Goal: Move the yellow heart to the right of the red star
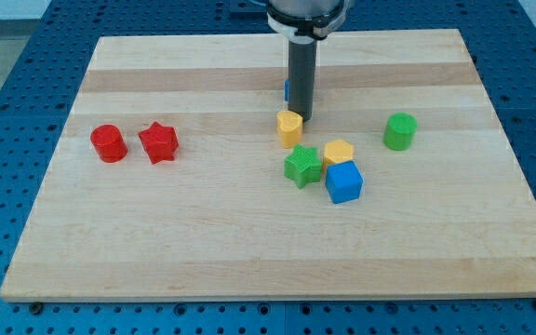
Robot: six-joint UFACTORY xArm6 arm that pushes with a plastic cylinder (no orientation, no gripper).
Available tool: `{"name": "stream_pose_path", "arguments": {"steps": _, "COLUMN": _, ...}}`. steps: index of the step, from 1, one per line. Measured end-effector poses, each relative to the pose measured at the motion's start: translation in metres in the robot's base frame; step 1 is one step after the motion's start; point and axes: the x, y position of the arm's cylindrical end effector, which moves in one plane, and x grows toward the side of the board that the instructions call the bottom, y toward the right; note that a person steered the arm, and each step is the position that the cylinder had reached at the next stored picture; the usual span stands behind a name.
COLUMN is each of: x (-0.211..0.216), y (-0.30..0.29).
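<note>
The yellow heart (289, 127) sits near the board's middle, slightly toward the view's top. My tip (303, 118) touches or nearly touches its upper right edge. The red star (158, 141) lies far to the view's left, with a red cylinder (109, 142) just left of it. A wide stretch of board separates the heart from the star.
A green star (302, 166), a yellow hexagonal block (339, 153) and a blue cube (344, 181) cluster just below and right of the heart. A green cylinder (400, 131) stands at the right. A blue block (287, 89) is mostly hidden behind the rod.
</note>
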Motion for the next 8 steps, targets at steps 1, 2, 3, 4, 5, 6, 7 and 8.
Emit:
{"name": "stream_pose_path", "arguments": {"steps": 1, "x": 0.0, "y": 0.007}}
{"name": "stream_pose_path", "arguments": {"steps": 2, "x": 0.0, "y": 0.036}}
{"name": "stream_pose_path", "arguments": {"steps": 3, "x": 0.0, "y": 0.065}}
{"name": "stream_pose_path", "arguments": {"steps": 4, "x": 0.001, "y": 0.066}}
{"name": "stream_pose_path", "arguments": {"steps": 5, "x": 0.007, "y": 0.063}}
{"name": "stream_pose_path", "arguments": {"steps": 6, "x": 0.016, "y": 0.048}}
{"name": "stream_pose_path", "arguments": {"steps": 7, "x": 0.029, "y": 0.036}}
{"name": "stream_pose_path", "arguments": {"steps": 8, "x": 0.034, "y": 0.026}}
